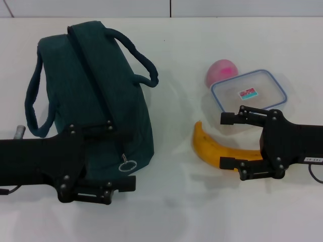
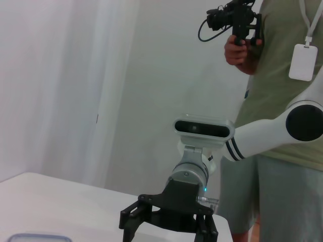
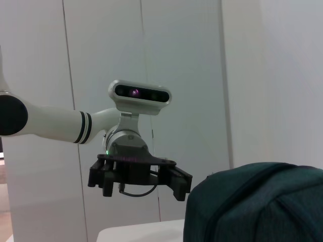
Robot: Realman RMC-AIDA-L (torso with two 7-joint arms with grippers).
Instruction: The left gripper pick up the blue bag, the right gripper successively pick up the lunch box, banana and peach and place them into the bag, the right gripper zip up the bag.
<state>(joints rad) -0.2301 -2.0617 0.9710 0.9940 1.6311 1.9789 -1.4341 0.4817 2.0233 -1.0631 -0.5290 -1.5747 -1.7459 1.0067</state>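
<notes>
The left gripper (image 1: 128,154), fingers spread, hovers over the near end of the blue bag (image 1: 101,96) at left. The right gripper (image 1: 225,141), also spread, hangs above the banana (image 1: 212,148), near the lunch box (image 1: 250,93) and the peach (image 1: 221,71).

Near my tools I count one dark teal fabric bag (image 1: 96,96), one clear blue-rimmed plastic lunch box (image 1: 249,93), one curved yellow banana (image 1: 214,147), one round pink peach (image 1: 221,70).
</notes>
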